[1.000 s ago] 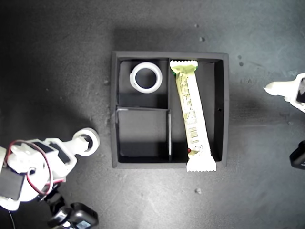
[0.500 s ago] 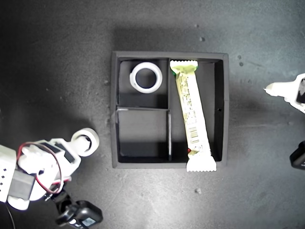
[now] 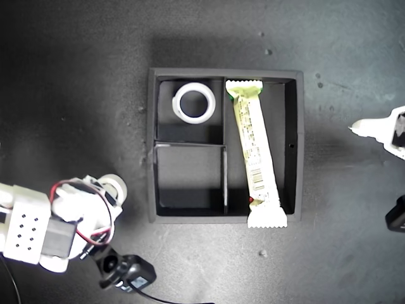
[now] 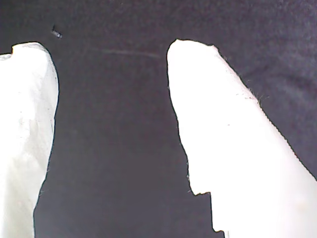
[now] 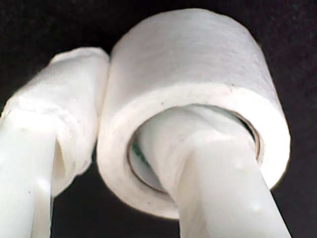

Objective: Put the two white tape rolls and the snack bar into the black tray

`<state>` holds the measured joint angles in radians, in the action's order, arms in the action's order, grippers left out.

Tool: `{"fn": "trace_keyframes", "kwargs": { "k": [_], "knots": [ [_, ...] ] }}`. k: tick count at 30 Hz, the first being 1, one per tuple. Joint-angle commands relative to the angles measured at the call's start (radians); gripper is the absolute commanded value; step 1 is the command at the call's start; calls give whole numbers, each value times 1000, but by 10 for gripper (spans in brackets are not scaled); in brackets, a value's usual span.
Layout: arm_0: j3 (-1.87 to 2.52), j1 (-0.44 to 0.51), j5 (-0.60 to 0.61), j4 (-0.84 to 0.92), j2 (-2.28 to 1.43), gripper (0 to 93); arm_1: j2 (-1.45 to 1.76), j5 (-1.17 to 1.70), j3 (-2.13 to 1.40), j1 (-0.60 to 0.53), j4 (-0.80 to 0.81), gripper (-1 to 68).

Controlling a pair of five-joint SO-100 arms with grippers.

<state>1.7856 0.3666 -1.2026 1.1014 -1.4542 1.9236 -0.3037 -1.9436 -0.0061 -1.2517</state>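
The black tray (image 3: 152,120) sits mid-mat in the exterior view. One white tape roll (image 3: 195,102) lies in its small far compartment. The snack bar (image 3: 255,155) lies slanted in the long compartment, its near crimped end hanging over the tray wall. The other white tape roll (image 3: 111,185) (image 5: 198,64) is outside the tray, off the exterior view's lower left. My second gripper (image 3: 106,190) (image 5: 114,124) is shut on it, one finger through the hole. My first gripper (image 3: 370,128) (image 4: 111,74) is open over bare mat at the exterior view's right edge.
A dark mat (image 3: 76,76) covers the whole surface. A black camera (image 3: 128,273) on the second arm juts out near the exterior view's bottom edge. Another black part (image 3: 397,221) shows at that view's right edge. The tray's small near compartment (image 3: 188,176) holds nothing.
The second arm has swung and turned in the exterior view's lower left, keeping the tape roll in its grip near the same spot. The first gripper's tip has dropped slightly in that view.
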Motion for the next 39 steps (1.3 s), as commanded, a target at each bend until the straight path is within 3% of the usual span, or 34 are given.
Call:
{"fn": "trace_keyframes", "kwargs": {
  "k": [1, 18, 25, 31, 39],
  "knots": [
    [-84, -18, 17, 44, 3, 1, 35, -5, -3, -9, 8, 142],
    [-512, -107, 187, 353, -38, 1, 35, 5, -25, -15, 44, 138],
    [-943, -152, 287, 515, 193, 1, 35, 6, -29, -15, 44, 137],
    [-1571, -161, 322, 730, 623, 1, 35, 2, -32, -17, 44, 137],
    [-1740, -160, 322, 730, 822, 1, 35, -2, -32, -28, 38, 136]
  ]
}}
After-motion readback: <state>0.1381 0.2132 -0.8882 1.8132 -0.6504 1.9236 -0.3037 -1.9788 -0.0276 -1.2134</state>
